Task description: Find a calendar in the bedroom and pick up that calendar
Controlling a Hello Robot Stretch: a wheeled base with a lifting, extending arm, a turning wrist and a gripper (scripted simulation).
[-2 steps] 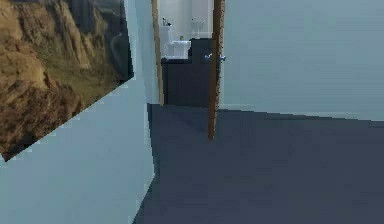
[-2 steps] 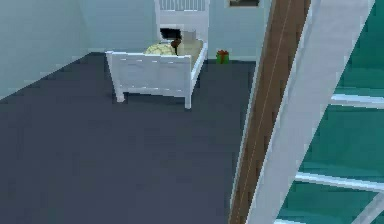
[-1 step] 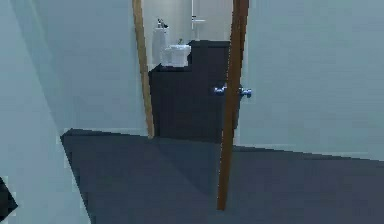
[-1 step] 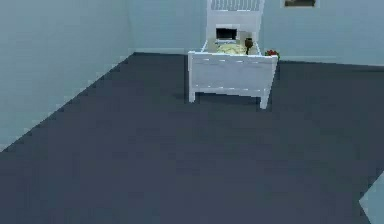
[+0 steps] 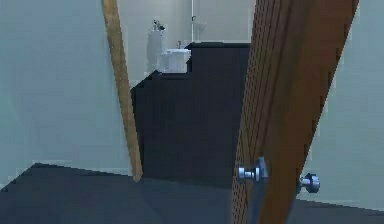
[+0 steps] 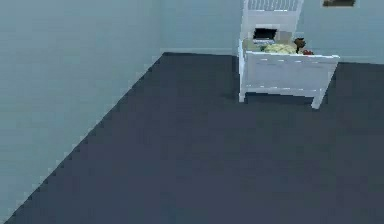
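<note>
This is a home, and the arm side view shows a bedroom. A white bed (image 6: 285, 75) with a slatted headboard (image 6: 272, 8) stands against the far wall, with bedding and a few small things heaped on top. A framed picture (image 6: 340, 3) hangs on the wall beside it. Dark floor (image 6: 190, 140) runs up to pale blue-green walls (image 6: 60, 70). In the forward view a wooden door (image 5: 290, 90) with 2 metal knobs (image 5: 255, 173) stands ajar beside a wooden frame (image 5: 120, 80). Beyond it a white fixture (image 5: 176, 60) — perhaps a basin — sits by a dark partition (image 5: 195, 120).
</note>
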